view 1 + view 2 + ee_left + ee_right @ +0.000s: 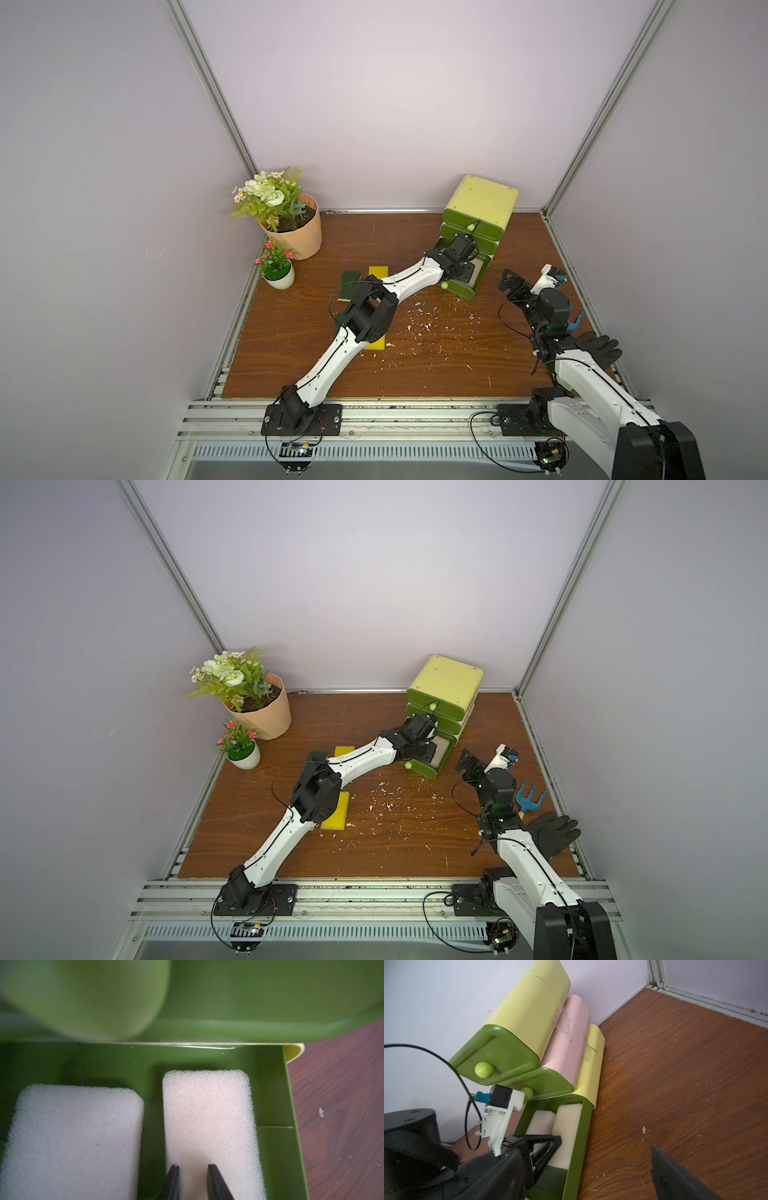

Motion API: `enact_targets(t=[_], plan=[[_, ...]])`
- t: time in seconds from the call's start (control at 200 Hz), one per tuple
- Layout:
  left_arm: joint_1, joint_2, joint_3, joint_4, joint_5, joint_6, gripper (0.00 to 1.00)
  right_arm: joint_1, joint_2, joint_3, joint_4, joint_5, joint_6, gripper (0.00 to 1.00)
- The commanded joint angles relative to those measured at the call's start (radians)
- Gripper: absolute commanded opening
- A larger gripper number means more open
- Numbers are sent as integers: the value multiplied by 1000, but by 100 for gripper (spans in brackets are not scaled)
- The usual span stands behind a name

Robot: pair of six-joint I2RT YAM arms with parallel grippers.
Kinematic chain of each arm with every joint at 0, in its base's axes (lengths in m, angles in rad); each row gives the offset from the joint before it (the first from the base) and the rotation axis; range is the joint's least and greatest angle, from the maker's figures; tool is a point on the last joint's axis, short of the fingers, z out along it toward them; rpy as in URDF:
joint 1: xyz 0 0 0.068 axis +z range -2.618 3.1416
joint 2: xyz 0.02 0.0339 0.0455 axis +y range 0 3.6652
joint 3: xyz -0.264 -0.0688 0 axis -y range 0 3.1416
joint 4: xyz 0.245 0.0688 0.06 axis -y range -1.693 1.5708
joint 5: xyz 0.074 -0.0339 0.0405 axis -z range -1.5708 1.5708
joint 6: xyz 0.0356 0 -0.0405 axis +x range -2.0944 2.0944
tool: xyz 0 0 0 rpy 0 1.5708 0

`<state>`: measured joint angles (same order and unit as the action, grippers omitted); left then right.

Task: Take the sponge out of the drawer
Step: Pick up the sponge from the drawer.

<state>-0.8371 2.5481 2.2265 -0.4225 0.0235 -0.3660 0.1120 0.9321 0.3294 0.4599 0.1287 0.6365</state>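
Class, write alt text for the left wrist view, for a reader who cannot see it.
The left hand, black tips close together, touches a pale sponge in an open green drawer; a second sponge lies beside it. Blurred green drawer fronts and wooden table surround it.

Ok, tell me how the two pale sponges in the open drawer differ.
The left gripper pinches the gripped sponge; the free sponge lies untouched. The gripped sponge reaches nearer the cabinet than the free sponge. Both are pale, porous, round-cornered, flat in the drawer.
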Motion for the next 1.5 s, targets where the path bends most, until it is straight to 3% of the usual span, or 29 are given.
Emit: enact_targets(t=[0.0, 0.205, 0.686, 1.056, 1.301, 1.491], plan=[[4, 30, 24, -9, 9, -1, 18, 3, -2, 0, 36, 9, 5, 99], [10, 21, 24, -13, -7, -15, 0, 3, -2, -1, 37, 11, 5, 99], [12, -120, -70, 114, -18, -58, 0, 4, -3, 0, 37, 9, 3, 99], [11, -195, -101, 91, -36, -57, 0, 2, -6, 0, 36, 11, 3, 99], [11, -268, -190, 106, -24, -74, 0, 3, -6, 0, 36, 10, 3, 99], [12, -363, -344, 163, -26, -94, 0, 3, -9, -1, 36, 6, 5, 99]])
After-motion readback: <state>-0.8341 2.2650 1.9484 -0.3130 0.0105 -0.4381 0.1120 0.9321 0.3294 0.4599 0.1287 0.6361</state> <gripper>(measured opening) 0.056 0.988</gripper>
